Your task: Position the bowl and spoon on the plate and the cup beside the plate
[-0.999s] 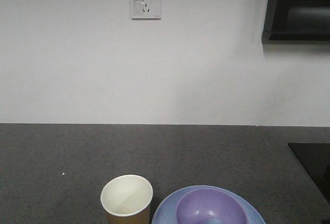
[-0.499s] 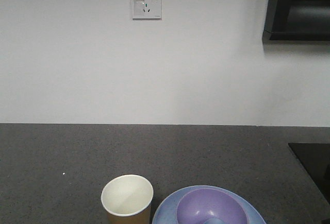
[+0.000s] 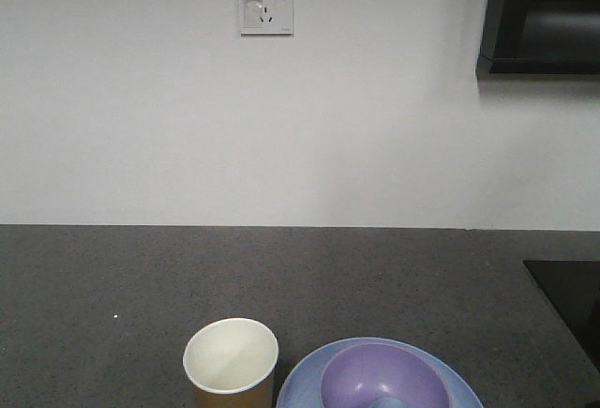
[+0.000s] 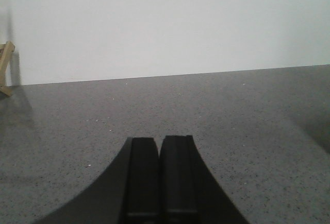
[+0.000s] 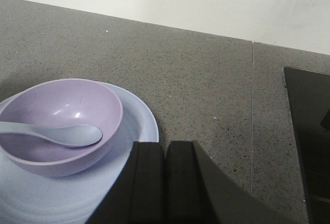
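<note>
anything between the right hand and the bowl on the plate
Nothing visible does. The right hand, shut and empty, sits just beside the plate; the bowl stands on the plate with the spoon lying in it.

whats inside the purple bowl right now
The pale-blue spoon lies in the bowl, scoop toward the middle, handle running off the picture's left edge. The bowl sits on the plate. The bowl floor under the spoon is hidden.

The spoon [image 5: 56, 133] lies in the bowl [image 5: 61, 126], which sits on the plate [image 5: 136, 121]; the cup [image 3: 231, 361] stands just left.
</note>
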